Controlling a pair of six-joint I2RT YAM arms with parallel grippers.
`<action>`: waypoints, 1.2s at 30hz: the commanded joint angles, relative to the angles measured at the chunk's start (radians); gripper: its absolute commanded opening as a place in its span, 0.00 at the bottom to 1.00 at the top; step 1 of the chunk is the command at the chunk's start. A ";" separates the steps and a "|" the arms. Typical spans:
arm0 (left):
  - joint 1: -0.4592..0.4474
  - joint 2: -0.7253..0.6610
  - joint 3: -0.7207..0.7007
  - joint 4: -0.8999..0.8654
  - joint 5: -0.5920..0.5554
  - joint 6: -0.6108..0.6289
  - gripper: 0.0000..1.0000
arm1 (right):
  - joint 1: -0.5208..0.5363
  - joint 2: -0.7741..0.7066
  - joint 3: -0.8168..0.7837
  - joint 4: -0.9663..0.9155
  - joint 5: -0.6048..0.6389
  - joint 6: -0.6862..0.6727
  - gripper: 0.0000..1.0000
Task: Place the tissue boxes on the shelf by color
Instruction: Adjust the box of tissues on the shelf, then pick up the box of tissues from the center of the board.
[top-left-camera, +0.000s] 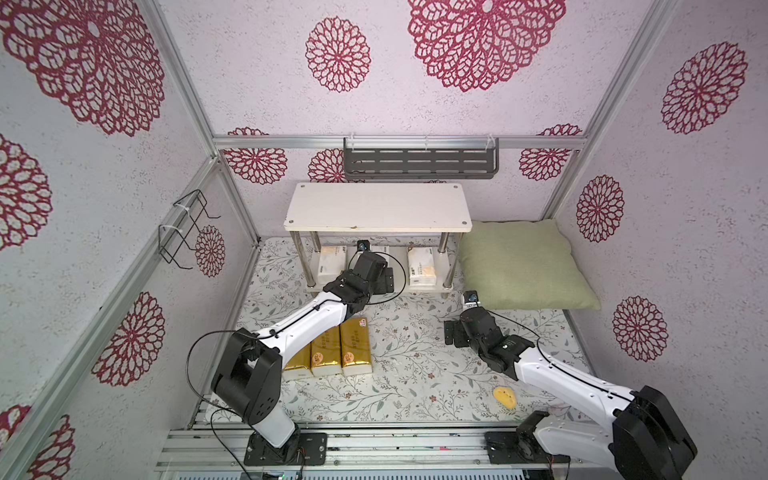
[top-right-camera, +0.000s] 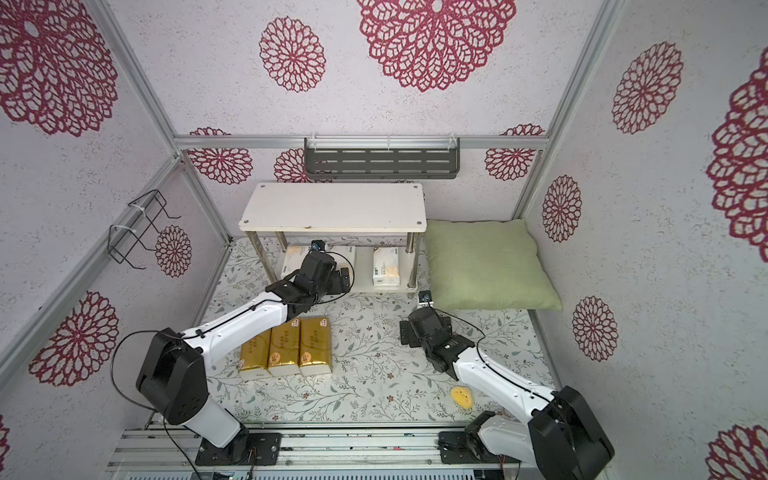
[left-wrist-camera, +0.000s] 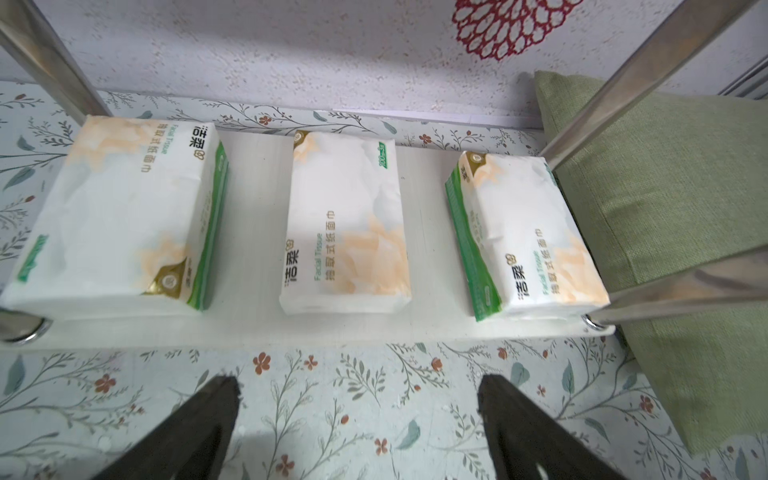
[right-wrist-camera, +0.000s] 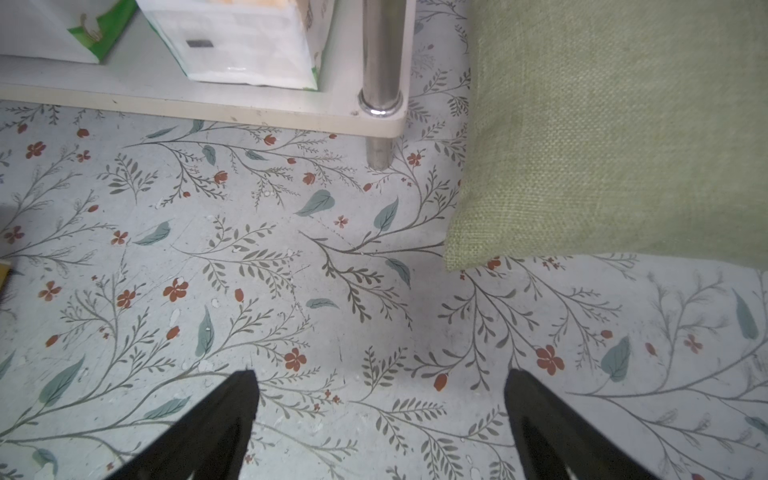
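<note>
Left gripper (left-wrist-camera: 358, 380): fingers spread wide with nothing between them, well above the floral tabletop (left-wrist-camera: 374, 415), just in front of the shelf (top-left-camera: 378, 205)
White tissue packs (left-wrist-camera: 347, 224): three, lying flat and apart along the lower board (left-wrist-camera: 257, 328), between the chrome legs (left-wrist-camera: 648, 79)
Gold tissue packs (top-left-camera: 353, 345): three, side by side and touching on the tabletop, partly under the left forearm (top-left-camera: 307, 320)
Top board: bare in both top views
Right gripper (right-wrist-camera: 381, 373): fingers wide and empty, hovering near the shelf's corner and the green pillow (right-wrist-camera: 623, 124)
Step in hand (judged): the white tier looks filled, so the gold packs are due for the top board
Doing it well (judged): back the left arm out clear of the legs; take the outermost gold pack first, where one long side is free; close gently across its narrow width, since the pack is soft; lift above the top board's edge before moving in; set the packs apart, like those below
</note>
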 joint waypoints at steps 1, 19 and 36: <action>-0.032 -0.079 -0.057 -0.135 -0.091 -0.066 0.97 | 0.006 -0.041 -0.002 0.003 0.023 0.006 0.99; -0.037 -0.551 -0.355 -0.606 -0.170 -0.383 0.97 | 0.010 -0.041 -0.001 0.014 0.008 -0.007 0.99; 0.206 -0.596 -0.456 -0.714 -0.051 -0.423 0.97 | 0.015 -0.030 -0.002 0.057 -0.020 -0.009 0.99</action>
